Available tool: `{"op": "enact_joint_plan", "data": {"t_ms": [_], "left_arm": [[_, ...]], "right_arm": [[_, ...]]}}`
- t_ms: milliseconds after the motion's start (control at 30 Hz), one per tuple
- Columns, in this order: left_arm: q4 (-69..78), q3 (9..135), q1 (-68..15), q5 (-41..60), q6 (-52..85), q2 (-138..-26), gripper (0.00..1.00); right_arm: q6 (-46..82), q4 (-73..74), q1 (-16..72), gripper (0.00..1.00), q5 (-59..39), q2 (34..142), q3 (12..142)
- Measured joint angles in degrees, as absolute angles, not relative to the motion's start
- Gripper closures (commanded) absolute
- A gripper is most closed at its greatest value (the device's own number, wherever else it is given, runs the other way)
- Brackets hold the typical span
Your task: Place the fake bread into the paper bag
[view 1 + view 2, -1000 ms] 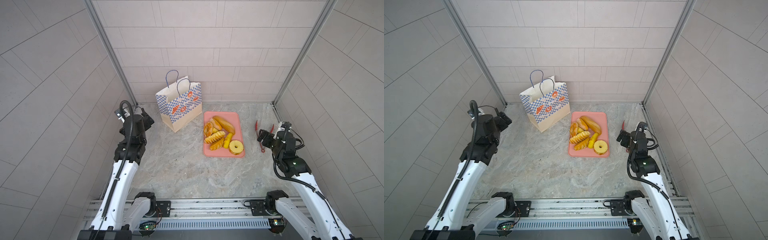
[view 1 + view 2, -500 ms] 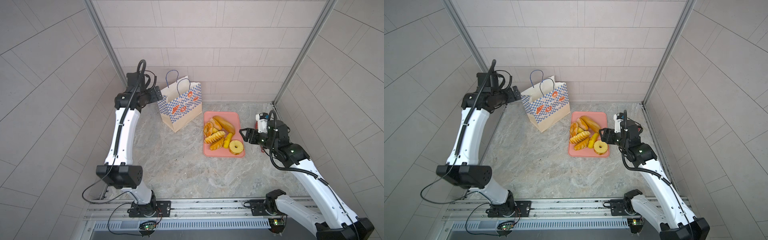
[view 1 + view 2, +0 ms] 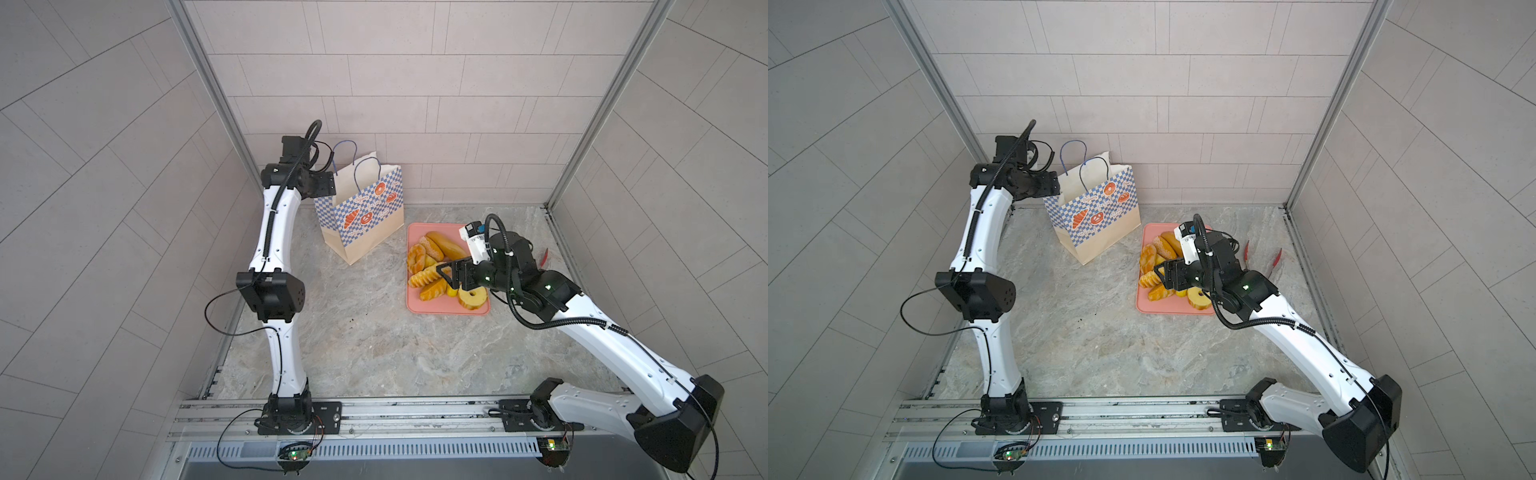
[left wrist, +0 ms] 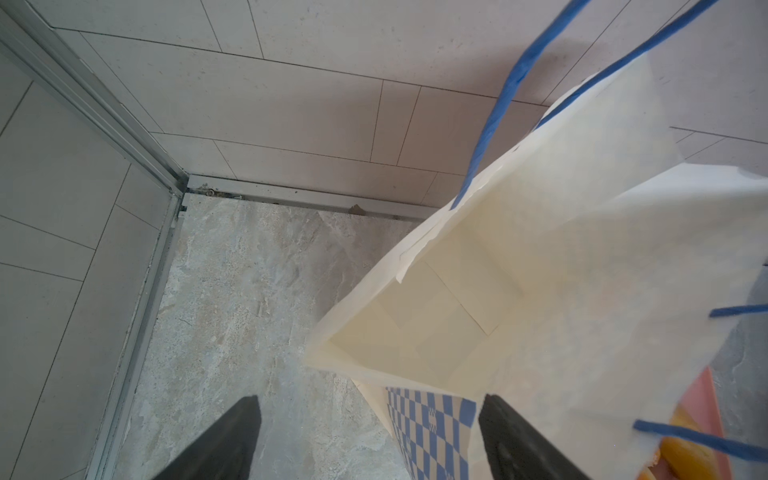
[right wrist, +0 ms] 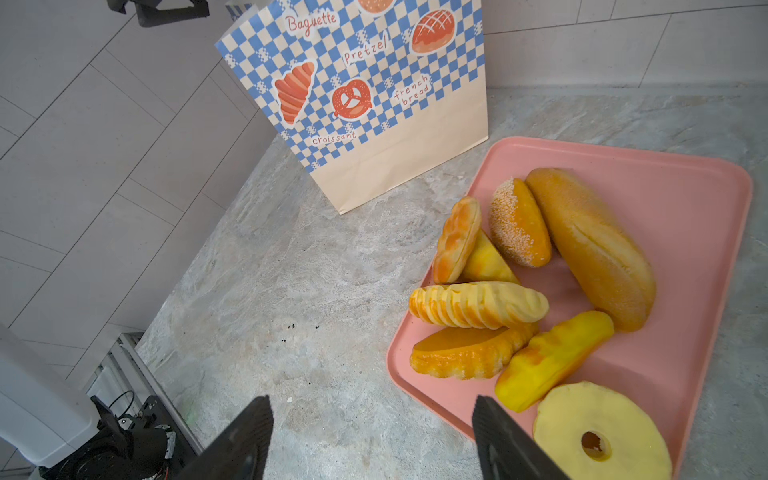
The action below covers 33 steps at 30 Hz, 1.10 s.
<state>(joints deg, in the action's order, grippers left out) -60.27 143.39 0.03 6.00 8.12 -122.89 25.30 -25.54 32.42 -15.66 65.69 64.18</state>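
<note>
Right gripper (image 5: pixel 370 405) spread, empty by fake bread (image 5: pixel 478 309) at tray (image 5: pixel 685 199) edge; left gripper (image 4: pixel 368 399) spread at paper bag (image 4: pixel 498 291) rim, nudge could topple it

My left arm (image 3: pixel 276 232) stands tall from its base, elbow kinked outward, with the wrist turned sideways at the top. My left gripper (image 4: pixel 370 415) angles downward, jaws spread wide with nothing clamped between them. My right arm (image 3: pixel 602 345) stretches low, forward and inward. My right gripper (image 5: pixel 370 411) tilts downward, jaws parted, holding nothing.
</note>
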Motion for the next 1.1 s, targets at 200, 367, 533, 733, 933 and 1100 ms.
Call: {"op": "enact_joint_plan", "data": {"t_ms": [200,367,533,733,933,1100], "left_arm": [[-58.06,147.06,0.03,6.57,6.44,-126.3,0.12],[-56.21,147.92,0.03,7.75,5.76,-128.31,0.19],[-54.76,148.05,0.03,8.88,5.04,-129.67,0.24],[-53.25,148.07,0.03,11.29,4.86,-129.86,0.3],[-53.34,148.11,0.03,11.46,4.71,-129.88,0.43],[-53.39,148.11,0.03,11.11,4.8,-129.88,0.6]], "right_arm": [[25.28,-24.69,32.97,0.23,-15.68,68.23,64.27],[25.12,-24.69,32.97,0.24,-15.64,68.93,64.79],[24.91,-24.67,32.97,0.29,-15.64,69.23,65.3],[24.93,-25.32,32.97,0.29,-15.0,70.43,65.45],[26.81,-28.99,32.97,0.01,-9.82,70.24,67.35],[27.07,-32.91,32.95,0.01,-4.1,66.98,68.38]]}}
